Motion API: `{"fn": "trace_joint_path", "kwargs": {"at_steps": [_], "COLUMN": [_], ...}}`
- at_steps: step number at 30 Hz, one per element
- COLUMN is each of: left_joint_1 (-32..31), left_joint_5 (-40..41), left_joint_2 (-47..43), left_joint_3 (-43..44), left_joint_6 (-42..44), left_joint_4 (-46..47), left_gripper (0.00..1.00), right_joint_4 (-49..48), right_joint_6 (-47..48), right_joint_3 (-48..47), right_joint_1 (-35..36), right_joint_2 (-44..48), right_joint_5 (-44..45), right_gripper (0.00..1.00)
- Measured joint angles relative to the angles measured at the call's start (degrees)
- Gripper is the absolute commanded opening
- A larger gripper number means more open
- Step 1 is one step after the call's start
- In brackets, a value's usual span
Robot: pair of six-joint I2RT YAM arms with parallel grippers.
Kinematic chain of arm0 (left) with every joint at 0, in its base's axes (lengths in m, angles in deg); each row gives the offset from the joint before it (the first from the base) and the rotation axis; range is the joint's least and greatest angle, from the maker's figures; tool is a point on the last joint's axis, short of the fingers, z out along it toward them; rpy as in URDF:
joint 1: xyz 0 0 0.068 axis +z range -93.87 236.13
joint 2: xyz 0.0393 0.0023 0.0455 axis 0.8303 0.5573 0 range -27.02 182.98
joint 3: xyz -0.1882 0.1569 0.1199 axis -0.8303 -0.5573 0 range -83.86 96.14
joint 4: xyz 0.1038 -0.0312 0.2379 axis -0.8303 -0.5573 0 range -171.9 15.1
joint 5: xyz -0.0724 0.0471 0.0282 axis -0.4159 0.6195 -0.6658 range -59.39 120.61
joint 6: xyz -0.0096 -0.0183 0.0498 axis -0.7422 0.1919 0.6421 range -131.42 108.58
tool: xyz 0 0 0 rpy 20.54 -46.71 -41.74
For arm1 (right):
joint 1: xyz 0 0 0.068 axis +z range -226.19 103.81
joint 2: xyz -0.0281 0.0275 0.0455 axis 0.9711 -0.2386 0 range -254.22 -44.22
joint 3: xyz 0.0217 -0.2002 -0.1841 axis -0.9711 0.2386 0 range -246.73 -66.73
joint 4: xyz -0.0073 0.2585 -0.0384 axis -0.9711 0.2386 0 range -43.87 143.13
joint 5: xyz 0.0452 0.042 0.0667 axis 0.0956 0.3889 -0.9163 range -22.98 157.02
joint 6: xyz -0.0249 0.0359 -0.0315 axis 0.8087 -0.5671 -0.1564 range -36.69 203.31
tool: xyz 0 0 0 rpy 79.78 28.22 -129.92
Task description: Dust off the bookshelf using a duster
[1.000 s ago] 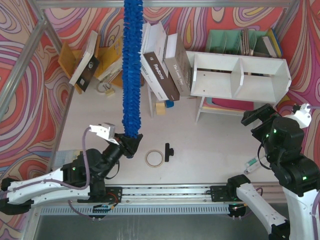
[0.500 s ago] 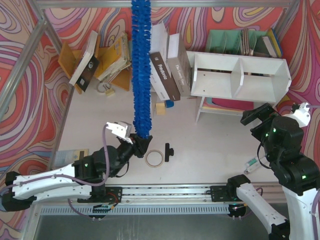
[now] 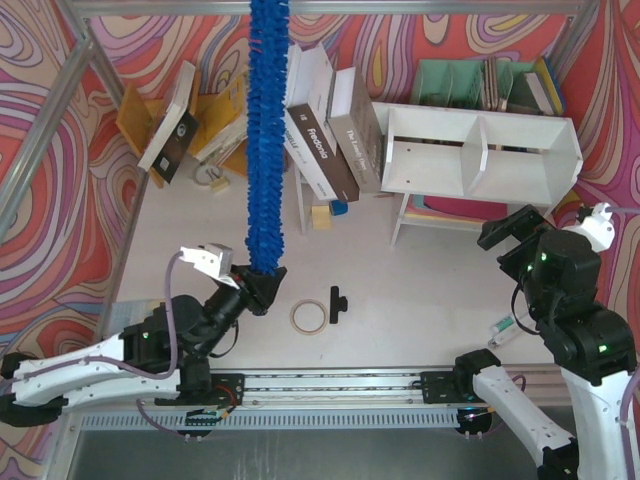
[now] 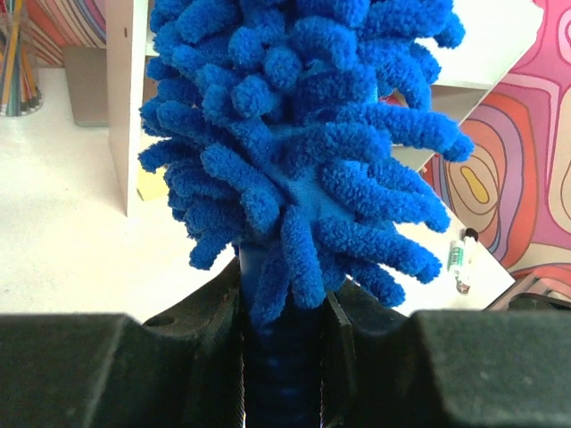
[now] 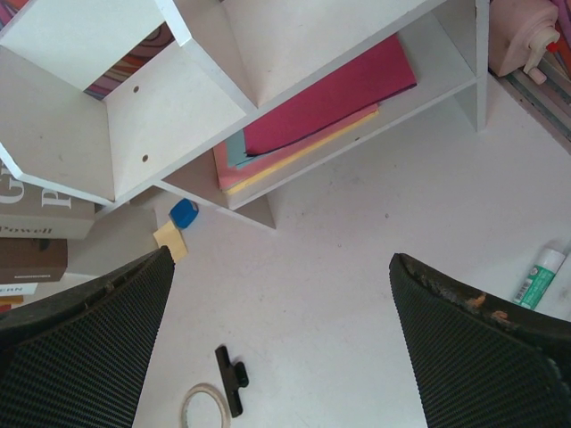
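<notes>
Near left, left gripper [image 3: 262,290] pinches the duster [image 3: 266,130] by its handle. Opposite, right gripper [image 5: 281,303] hangs spread near the bookshelf [image 3: 480,150].

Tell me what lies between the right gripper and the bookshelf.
Mostly bare white tabletop, as the right wrist view shows between the open right gripper and the bookshelf.

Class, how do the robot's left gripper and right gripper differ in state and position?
The left gripper is shut on the handle of the blue fluffy duster; the right gripper is open, empty. The left is far from the white wooden bookshelf; the right hovers near its right end. Both are black.
</notes>
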Motion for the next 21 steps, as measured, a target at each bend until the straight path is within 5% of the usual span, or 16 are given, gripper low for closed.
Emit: {"fn": "trace_joint_path", "kwargs": {"at_steps": [21], "left_joint_1": [-2.21], "left_joint_5": [-7.61], "left_joint_2": [12.55], "left_joint_3": [8.20], "left_joint_6": [4.28], "left_joint_4": [-6.25], "left_gripper": [0.00], "right_joint_4": [0.00], "right_joint_6": [-0.02], "right_joint_3": [0.09], "right_joint_1": [0.00], "right_joint_2": [0.00], "right_joint_5": [-0.11], "right_gripper": [0.94]}}
